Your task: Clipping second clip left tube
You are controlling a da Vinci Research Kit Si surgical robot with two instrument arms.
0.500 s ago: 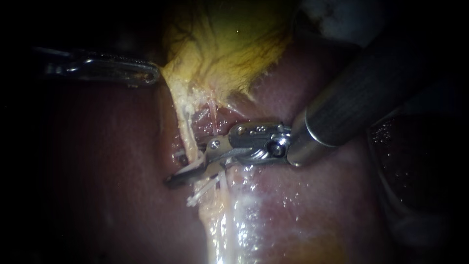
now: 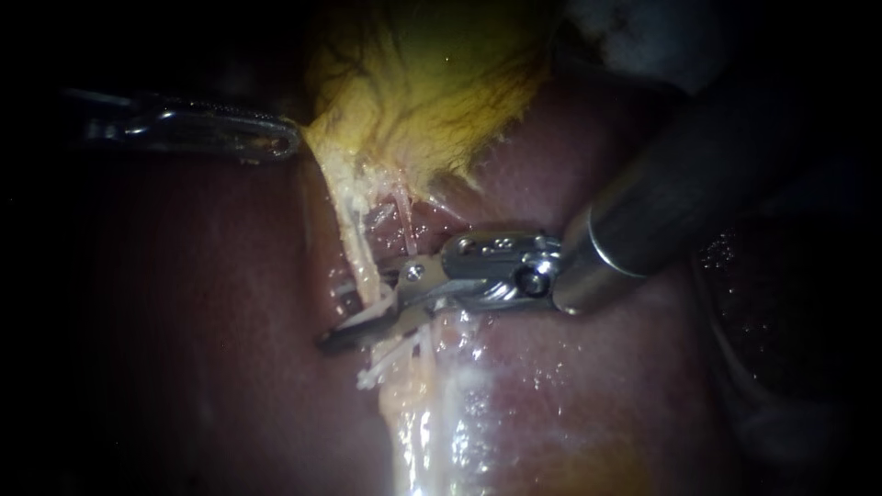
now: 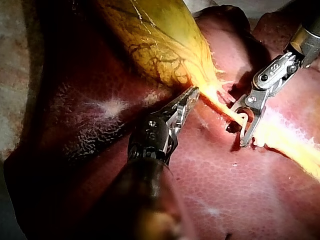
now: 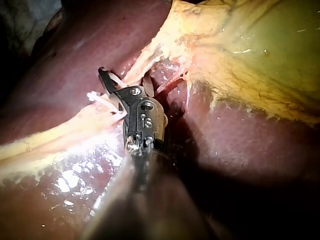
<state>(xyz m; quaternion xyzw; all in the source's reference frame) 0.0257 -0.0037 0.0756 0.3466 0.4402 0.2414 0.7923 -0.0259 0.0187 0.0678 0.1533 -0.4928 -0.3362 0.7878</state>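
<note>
Left tube [image 2: 354, 248] runs pale and taut from the gallbladder [image 2: 432, 83] at 12 o'clock toward 6 o'clock across the liver [image 2: 202, 276]. Entering from 2 o'clock, the right instrument [image 2: 331, 317] straddles it, jaws apart, just on the 12 o'clock side of a white clip [image 2: 372, 375]. From 10 o'clock, the left instrument [image 2: 285, 144] is clamped on the gallbladder's edge.

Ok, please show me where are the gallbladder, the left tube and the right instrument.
gallbladder [image 2: 432, 83], endoscope view, middle of its yellow wall.
left tube [image 2: 353, 243], endoscope view, pale stretch above the jaws.
right instrument [image 2: 335, 315], endoscope view, midway between its open jaw tips.
</note>
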